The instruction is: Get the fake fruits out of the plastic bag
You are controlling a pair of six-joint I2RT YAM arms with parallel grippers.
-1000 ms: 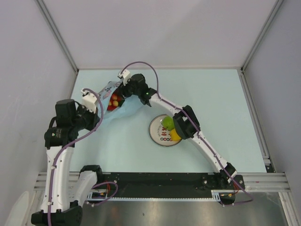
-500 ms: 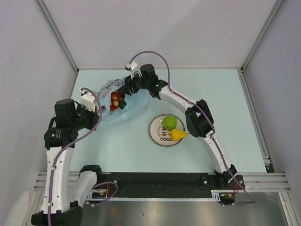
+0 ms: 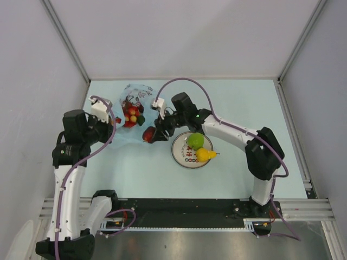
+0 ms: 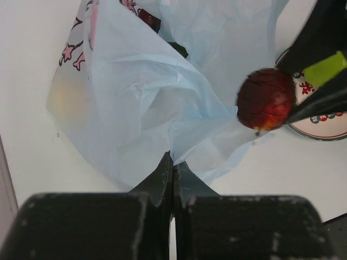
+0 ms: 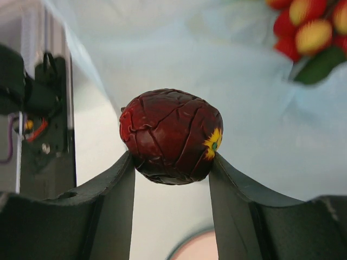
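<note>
My right gripper (image 5: 172,160) holds a dark red fruit (image 4: 264,98) just right of the bag (image 4: 141,97); left gripper (image 4: 172,162) pinches its left edge (berries (image 3: 130,115) inside). Next I'd carry it onto the plate (image 3: 181,158) and release.

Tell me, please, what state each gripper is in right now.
Left gripper: closed, pinching an edge of the plastic bag.
Right gripper: closed, holding a dark red fruit.
</note>
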